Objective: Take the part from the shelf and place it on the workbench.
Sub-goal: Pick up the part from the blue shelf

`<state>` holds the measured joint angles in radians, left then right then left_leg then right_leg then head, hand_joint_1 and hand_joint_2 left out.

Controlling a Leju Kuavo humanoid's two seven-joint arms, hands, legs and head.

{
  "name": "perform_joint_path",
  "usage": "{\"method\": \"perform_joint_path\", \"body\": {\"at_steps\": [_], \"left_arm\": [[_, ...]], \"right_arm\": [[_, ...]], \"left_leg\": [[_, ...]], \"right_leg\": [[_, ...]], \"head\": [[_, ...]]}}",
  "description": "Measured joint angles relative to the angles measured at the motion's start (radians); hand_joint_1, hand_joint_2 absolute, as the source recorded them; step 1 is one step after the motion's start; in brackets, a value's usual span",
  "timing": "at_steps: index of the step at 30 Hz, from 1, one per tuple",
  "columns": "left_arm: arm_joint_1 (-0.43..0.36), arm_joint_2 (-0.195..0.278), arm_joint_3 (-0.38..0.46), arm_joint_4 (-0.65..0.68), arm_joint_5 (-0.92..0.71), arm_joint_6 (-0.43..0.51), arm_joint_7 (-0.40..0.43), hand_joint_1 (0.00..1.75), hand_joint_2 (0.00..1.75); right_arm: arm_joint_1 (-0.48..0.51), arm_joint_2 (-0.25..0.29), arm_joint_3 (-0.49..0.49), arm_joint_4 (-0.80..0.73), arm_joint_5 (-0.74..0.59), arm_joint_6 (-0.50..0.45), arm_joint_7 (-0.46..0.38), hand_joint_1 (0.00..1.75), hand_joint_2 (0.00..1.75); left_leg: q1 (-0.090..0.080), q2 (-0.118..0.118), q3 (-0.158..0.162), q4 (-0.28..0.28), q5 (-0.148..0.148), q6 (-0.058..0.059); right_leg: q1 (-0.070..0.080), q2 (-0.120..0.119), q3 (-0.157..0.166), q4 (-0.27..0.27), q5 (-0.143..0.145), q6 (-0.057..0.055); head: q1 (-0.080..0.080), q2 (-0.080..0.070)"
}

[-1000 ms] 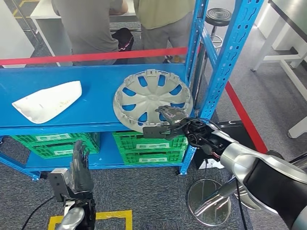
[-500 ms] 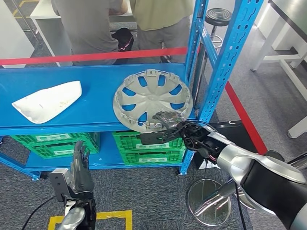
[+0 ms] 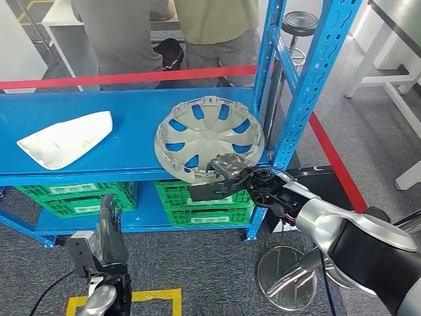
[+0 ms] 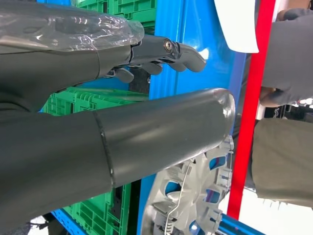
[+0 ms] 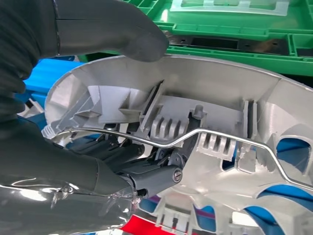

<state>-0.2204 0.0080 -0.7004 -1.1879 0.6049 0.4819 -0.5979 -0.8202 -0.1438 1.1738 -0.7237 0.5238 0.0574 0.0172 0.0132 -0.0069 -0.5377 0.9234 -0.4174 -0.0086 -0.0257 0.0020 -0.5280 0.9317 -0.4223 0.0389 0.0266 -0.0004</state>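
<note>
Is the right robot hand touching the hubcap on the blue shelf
Touching. The right wrist view shows the right robot hand with its thumb over the hubcap rim and its fingers tucked under the inner ribs.

your left hand (image 4: 122, 93) stretches out with nothing in it: a thick grey thumb (image 4: 166, 132) and darker fingers (image 4: 173, 49) held apart from it. past the fingertips you have the blue shelf (image 4: 217, 68), with a white panel (image 4: 238, 24) lying on it. a silver hubcap (image 4: 191, 200) shows its ribbed inner side and wire ring. green crates (image 4: 92, 215) sit nearby. a red bar (image 4: 247, 122) crosses in front of a person (image 4: 284, 156).
</note>
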Motion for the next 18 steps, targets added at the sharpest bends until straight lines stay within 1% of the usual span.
{"method": "perform_joint_path", "body": {"at_steps": [10, 18], "left_arm": [[0.0, 0.0, 0.0, 0.0, -0.002, -0.001, 0.003, 0.0, 0.0], [0.001, 0.003, 0.0, 0.0, -0.007, 0.0, 0.004, 0.0, 0.0]], "right_arm": [[0.0, 0.0, -0.005, -0.002, 0.0, -0.035, 0.015, 1.75, 1.75], [0.001, -0.004, -0.03, -0.046, -0.01, -0.07, 0.029, 1.75, 1.75]], "left_leg": [[0.0, 0.0, 0.0, 0.0, 0.0, 0.0], [0.0, 0.0, -0.001, 0.0, 0.0, 0.0]], "right_leg": [[0.0, 0.0, 0.0, 0.0, 0.0, 0.0], [0.0, 0.0, -0.002, 0.0, 0.0, 0.0]], "head": [[0.0, 0.0], [-0.001, 0.0]]}}
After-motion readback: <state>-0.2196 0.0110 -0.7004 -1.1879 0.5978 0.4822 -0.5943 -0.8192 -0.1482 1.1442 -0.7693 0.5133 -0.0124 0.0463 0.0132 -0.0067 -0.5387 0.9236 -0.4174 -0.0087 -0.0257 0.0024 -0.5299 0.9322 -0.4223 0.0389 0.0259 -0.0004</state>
